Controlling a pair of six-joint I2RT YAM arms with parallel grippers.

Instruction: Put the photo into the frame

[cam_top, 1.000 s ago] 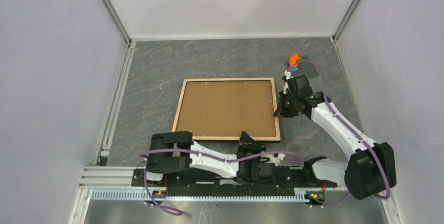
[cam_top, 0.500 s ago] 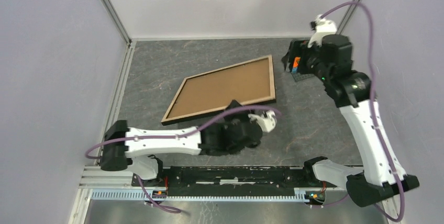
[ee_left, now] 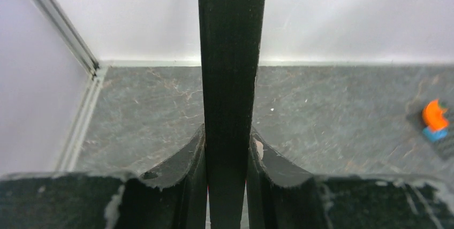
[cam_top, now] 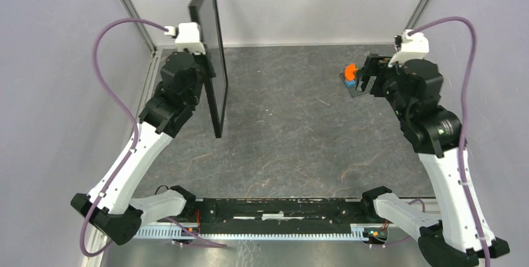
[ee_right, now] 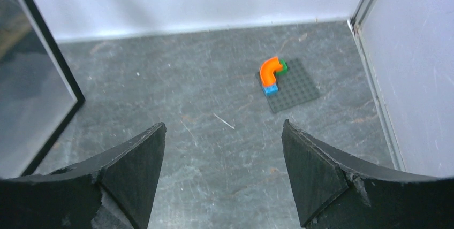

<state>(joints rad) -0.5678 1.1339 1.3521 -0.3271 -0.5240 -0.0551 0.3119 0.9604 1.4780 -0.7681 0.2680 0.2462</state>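
The frame (cam_top: 209,48) is held upright and edge-on, clamped between the fingers of the left gripper (ee_left: 227,151) and rising above them. The right gripper (ee_right: 224,149) is spread wide with nothing held; a grey studded plate (ee_right: 297,87) lies ahead of it.

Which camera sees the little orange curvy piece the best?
The right wrist view. There the orange piece shows big and whole, on the grey studded plate with a blue block at its end. The top view shows it small, beside the right hand. The left wrist view catches it tiny at the right edge.
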